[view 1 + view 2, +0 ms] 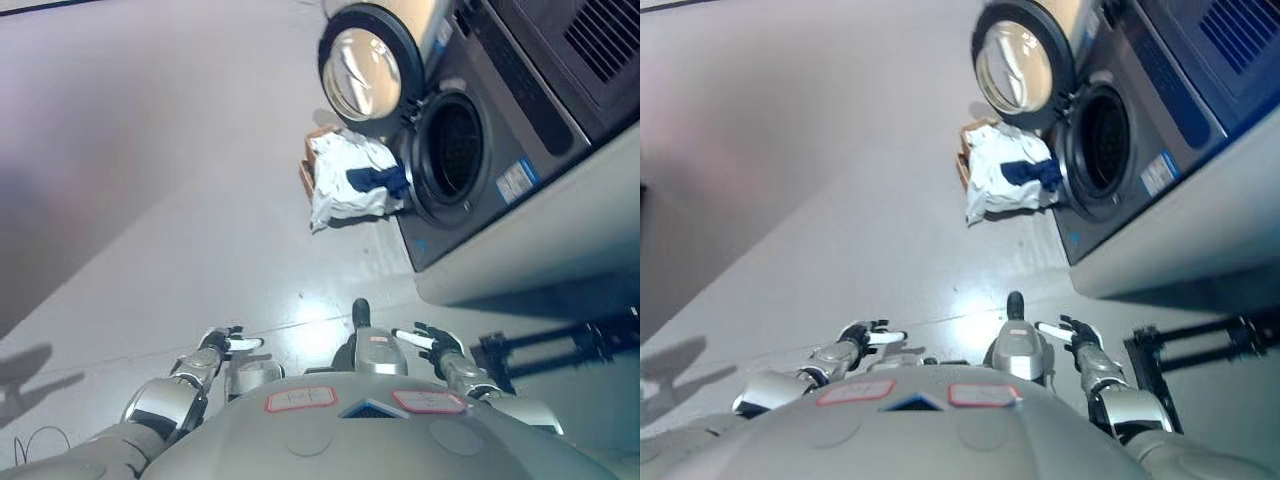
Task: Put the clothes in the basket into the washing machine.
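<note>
A dark grey washing machine point(500, 150) stands at the upper right with its round door point(365, 65) swung open to the left and its drum point(455, 148) showing. In front of the drum sits a brown basket point(312, 165) piled with white cloth point(345, 180) and a dark blue garment point(378, 180) that lies against the drum's rim. My left hand point(228, 343) and right hand point(430, 343) hang low near my body, far from the basket, fingers relaxed and holding nothing.
A pale floor point(180, 200) stretches between me and the basket. A light-coloured counter or panel point(540, 240) runs along the right beside the machine. A black stand point(560, 345) lies on the floor at the lower right.
</note>
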